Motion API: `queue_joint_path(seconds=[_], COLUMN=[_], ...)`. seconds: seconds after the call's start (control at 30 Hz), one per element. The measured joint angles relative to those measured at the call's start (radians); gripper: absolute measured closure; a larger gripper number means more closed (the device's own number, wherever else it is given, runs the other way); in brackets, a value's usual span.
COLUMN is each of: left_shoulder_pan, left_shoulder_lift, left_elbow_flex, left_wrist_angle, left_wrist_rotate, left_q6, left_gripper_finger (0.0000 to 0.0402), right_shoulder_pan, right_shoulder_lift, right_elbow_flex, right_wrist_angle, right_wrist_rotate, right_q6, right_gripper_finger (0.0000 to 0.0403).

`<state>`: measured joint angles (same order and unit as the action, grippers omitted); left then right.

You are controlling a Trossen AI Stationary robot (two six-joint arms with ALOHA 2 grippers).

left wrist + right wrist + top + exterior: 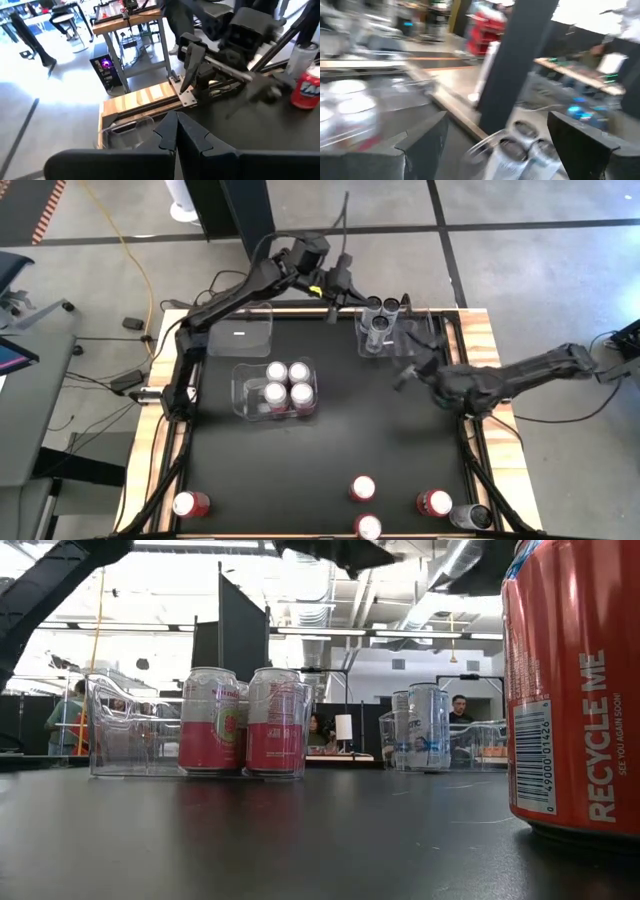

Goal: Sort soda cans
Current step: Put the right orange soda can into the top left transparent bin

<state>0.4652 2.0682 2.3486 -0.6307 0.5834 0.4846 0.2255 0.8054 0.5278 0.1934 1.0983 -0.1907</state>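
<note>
Table (330,450): black top, wooden edges.
Bins (250,333): three, clear, upper half.
Loose soda cans (363,488): five, bottom edge.

4 pink-white cans (288,383), 3 silver cans (382,313) binned, 5 loose cans (363,488), 3 clear bins (246,332).

A robotics lab or workshop: concrete floor (520,205), trailing cables (125,250), wooden workbenches (125,20), ceiling ducts (340,600), and people (458,710) seated at desks.
</note>
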Motion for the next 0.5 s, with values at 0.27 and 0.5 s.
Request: queue_joint_path(seconds=[0.27, 0.5], left_shoulder_pan=[-0.078, -0.185], left_shoulder_lift=[-0.078, -0.122], left_elbow_flex=[0.0, -0.001], left_wrist_angle=[-0.091, -0.174], left_wrist_rotate=[-0.113, -0.228], left_q6=[0.0, -0.043], left_gripper_finger=[0.0401, 0.0401], right_shoulder_pan=[0.324, 0.509], right_shoulder_lift=[-0.299, -0.382], right_elbow_flex=[0.0, 0.008], right_wrist_angle=[-0.512, -0.624], right_wrist_rotate=[-0.122, -0.206], right_q6=[0.404, 0.449], right_gripper_finger=[0.0053, 0.0053])
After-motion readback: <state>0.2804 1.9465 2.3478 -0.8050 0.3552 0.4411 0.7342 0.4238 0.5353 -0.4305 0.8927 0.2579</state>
